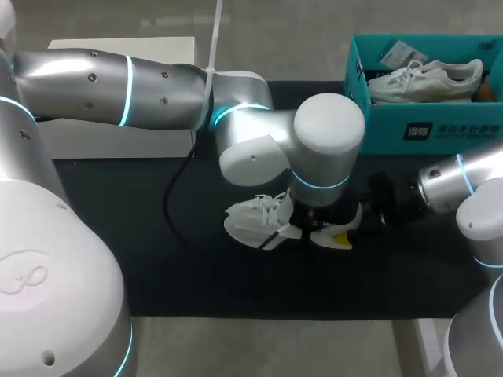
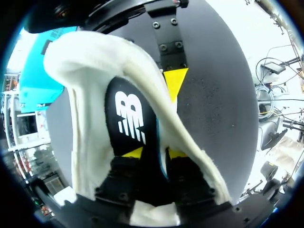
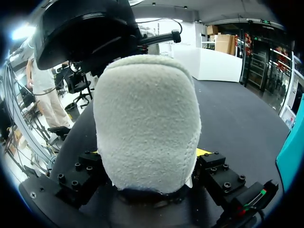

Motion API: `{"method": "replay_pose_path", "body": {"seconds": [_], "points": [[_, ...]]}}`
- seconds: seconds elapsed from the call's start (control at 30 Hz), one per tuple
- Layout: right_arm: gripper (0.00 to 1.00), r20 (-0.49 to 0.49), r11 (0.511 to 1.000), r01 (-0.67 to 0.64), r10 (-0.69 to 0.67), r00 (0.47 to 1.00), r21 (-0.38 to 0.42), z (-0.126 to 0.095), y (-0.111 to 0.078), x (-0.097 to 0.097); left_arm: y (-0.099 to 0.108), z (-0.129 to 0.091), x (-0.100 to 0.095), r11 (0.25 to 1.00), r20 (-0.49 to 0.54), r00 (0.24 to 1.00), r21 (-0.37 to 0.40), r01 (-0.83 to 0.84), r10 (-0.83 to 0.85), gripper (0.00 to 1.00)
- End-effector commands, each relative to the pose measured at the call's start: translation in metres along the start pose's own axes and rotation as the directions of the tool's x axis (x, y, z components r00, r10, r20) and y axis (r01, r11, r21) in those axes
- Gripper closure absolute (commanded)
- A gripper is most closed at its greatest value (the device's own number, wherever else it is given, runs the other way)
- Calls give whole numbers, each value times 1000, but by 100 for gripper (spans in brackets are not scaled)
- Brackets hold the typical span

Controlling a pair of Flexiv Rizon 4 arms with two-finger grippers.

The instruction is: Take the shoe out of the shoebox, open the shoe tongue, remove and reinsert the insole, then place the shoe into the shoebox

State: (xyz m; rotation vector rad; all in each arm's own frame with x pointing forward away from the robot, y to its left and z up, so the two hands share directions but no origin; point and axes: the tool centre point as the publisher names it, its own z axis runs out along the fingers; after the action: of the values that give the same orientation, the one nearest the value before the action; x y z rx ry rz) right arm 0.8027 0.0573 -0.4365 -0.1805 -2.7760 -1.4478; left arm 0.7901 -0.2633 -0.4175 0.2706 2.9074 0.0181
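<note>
A white shoe (image 1: 253,220) stands on its sole on the black mat (image 1: 236,283), heel toward my right arm. My left arm reaches across, its wrist above the shoe's opening. In the left wrist view my left gripper (image 2: 156,153) is inside the shoe, its fingers a little apart. The raised edge of the black insole (image 2: 128,114) runs between them. My right gripper (image 3: 149,156) stands wide and is shut on the shoe's fuzzy heel (image 3: 147,118), one finger on each side. One of its yellow fingertips (image 2: 175,80) shows outside the collar.
The teal shoebox (image 1: 377,126) stands at the back right with a second white shoe (image 1: 424,78) inside. A white board (image 1: 118,143) lies at the back left, under my left arm. A black cable (image 1: 169,204) loops on the mat left of the shoe.
</note>
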Motion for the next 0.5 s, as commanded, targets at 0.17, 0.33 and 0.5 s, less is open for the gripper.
{"method": "replay_pose_path", "body": {"seconds": [0.17,0.33,0.5], "points": [[100,1,1000,-3,3,1000,2,4,-1,-1,-6,108,0,999,-51,998,-25,23,-24,100],[100,1,1000,-3,3,1000,2,4,-1,-1,-1,105,3,998,-62,996,-20,66,-67,100],[100,1,1000,-3,3,1000,2,4,-1,-1,4,91,4,995,-54,993,-11,102,-103,100]]}}
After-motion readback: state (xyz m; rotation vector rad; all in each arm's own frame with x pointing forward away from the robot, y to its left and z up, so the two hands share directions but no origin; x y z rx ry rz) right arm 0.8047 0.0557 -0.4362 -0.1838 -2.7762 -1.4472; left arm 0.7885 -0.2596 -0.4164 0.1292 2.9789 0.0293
